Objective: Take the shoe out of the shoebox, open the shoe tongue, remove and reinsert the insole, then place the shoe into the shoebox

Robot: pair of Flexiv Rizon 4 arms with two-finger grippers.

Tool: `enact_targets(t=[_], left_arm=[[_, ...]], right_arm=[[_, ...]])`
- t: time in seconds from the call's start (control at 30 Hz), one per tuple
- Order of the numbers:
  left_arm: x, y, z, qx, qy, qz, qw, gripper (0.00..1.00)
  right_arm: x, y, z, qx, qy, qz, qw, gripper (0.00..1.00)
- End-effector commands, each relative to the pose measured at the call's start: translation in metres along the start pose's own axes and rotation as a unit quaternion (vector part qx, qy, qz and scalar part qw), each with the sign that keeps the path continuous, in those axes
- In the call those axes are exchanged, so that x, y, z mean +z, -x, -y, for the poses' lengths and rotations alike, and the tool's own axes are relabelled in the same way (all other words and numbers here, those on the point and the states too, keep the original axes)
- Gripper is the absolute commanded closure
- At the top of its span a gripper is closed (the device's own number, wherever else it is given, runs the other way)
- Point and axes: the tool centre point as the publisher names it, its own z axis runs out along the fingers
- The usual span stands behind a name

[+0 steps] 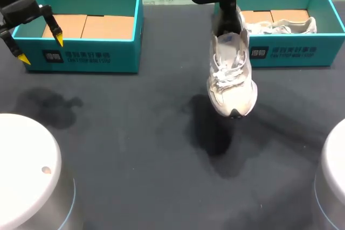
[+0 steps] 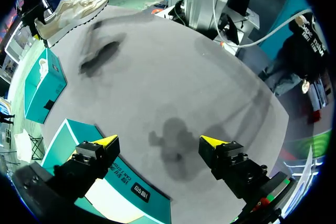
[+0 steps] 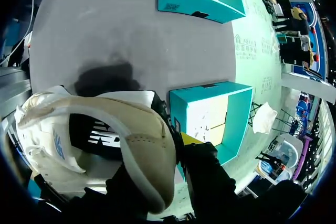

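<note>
A white lace-up shoe (image 1: pixel 232 79) hangs toe-down over the middle of the table, just in front of the right teal shoebox (image 1: pixel 291 52). My right gripper (image 1: pixel 229 22) is shut on its heel collar. In the right wrist view the heel (image 3: pixel 105 145) fills the space around the right gripper (image 3: pixel 157 145), with one yellow fingertip (image 3: pixel 189 139) outside the collar. A second white shoe (image 1: pixel 280 25) lies in the right box. My left gripper (image 1: pixel 41 49) stands open and empty at the front left corner of the left shoebox (image 1: pixel 86 57). From the left gripper (image 2: pixel 159 141) the shoe (image 2: pixel 71 11) shows far ahead.
The left box holds only brown cardboard (image 1: pixel 94 25). Two white round bases sit at the table's near corners, left (image 1: pixel 27 171) and right (image 1: pixel 334 181). The dark tabletop (image 1: pixel 135 133) stretches between the boxes and the bases.
</note>
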Motion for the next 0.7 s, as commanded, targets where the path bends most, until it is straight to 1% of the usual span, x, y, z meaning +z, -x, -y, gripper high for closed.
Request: enact_targets(t=[0.03, 0.07, 0.13, 0.17, 0.27, 0.37, 0.4, 0.47, 0.57, 0.67, 0.7], left_arm=[[0.0, 0.0, 0.0, 0.0, 0.001, -0.001, 1.0, 0.0], [0.0, 0.0, 0.0, 0.0, 0.001, -0.001, 1.0, 0.0], [0.0, 0.0, 0.0, 0.0, 0.001, -0.001, 1.0, 0.0], [0.0, 0.0, 0.0, 0.0, 0.001, -0.001, 1.0, 0.0], [0.0, 0.0, 0.0, 0.0, 0.001, -0.001, 1.0, 0.0], [0.0, 0.0, 0.0, 0.0, 0.001, -0.001, 1.0, 0.0], [0.0, 0.0, 0.0, 0.0, 0.001, -0.001, 1.0, 0.0], [0.0, 0.0, 0.0, 0.0, 0.001, -0.001, 1.0, 0.0], [0.0, 0.0, 0.0, 0.0, 0.001, -0.001, 1.0, 0.0], [0.0, 0.0, 0.0, 0.0, 0.001, -0.001, 1.0, 0.0], [0.0, 0.0, 0.0, 0.0, 0.001, -0.001, 1.0, 0.0]], right_arm=[[-0.003, 0.024, 0.006, 0.005, -0.007, 0.0, 1.0, 1.0], [-0.003, 0.033, 0.009, 0.012, -0.025, -0.002, 1.0, 1.0], [-0.002, 0.052, 0.019, 0.013, -0.031, -0.003, 0.999, 1.0], [-0.003, 0.062, 0.023, 0.013, -0.047, -0.009, 0.999, 1.0], [-0.005, 0.091, 0.035, 0.021, -0.056, -0.014, 0.998, 1.0], [-0.001, 0.12, 0.043, 0.022, -0.056, -0.01, 0.998, 1.0], [0.001, 0.131, 0.045, 0.018, -0.048, -0.008, 0.999, 1.0], [0.006, 0.15, 0.048, 0.012, -0.056, -0.013, 0.998, 1.0], [0.016, 0.176, 0.053, -0.001, -0.041, -0.012, 0.999, 1.0], [0.029, 0.201, 0.064, -0.003, -0.04, -0.015, 0.999, 1.0], [0.032, 0.208, 0.07, 0.004, -0.027, -0.012, 1.0, 1.0]])
